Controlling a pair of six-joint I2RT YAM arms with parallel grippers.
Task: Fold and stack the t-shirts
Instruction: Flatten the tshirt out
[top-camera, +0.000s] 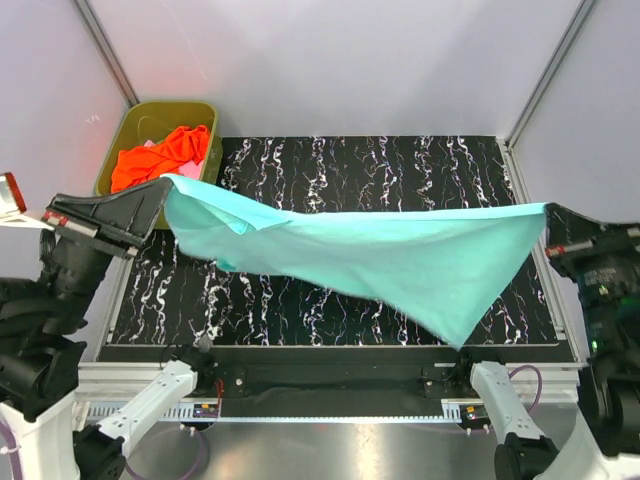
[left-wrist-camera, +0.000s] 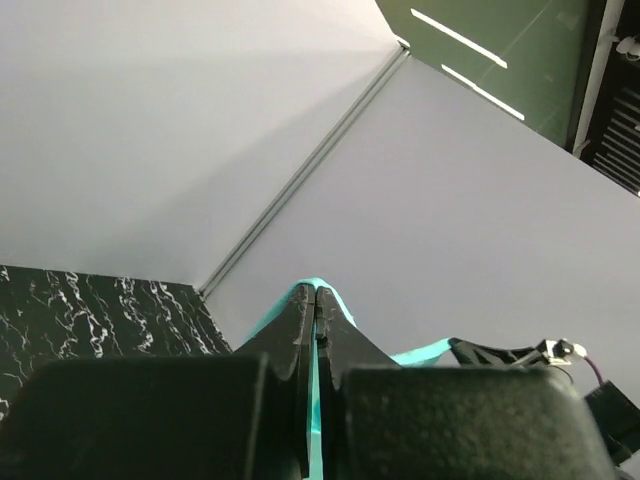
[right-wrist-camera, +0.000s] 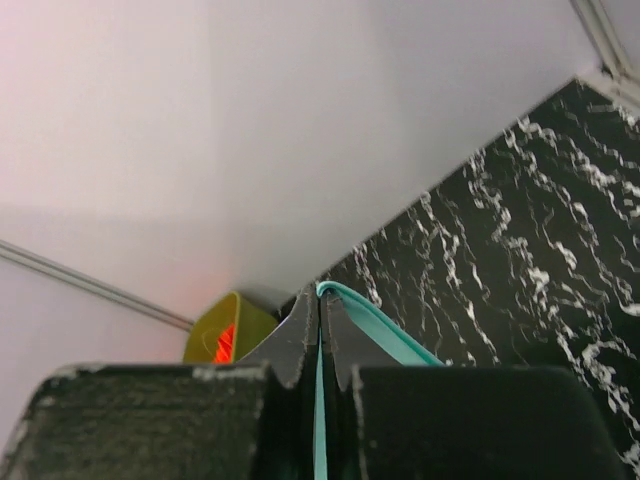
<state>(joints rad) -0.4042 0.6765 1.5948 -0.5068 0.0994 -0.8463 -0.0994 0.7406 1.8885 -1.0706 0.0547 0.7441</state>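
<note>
We see a plain teal t-shirt (top-camera: 400, 262), a bright orange t-shirt (top-camera: 160, 155), an olive-green tub (top-camera: 140, 122) and a black tabletop (top-camera: 400, 165) (white marble veins throughout).

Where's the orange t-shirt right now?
In the top view, the orange cloth t-shirt lies bunched in the olive-green plastic tub at the far left, just behind the left gripper holding the teal cloth t-shirt.

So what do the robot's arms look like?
Mostly black. The left arm and right arm are chunky black up top, with white parts near their bases. The fingers are black wedges tapering to thin tips. Thin purple cables loop by the bases, and the left arm has a small red mark.
</note>
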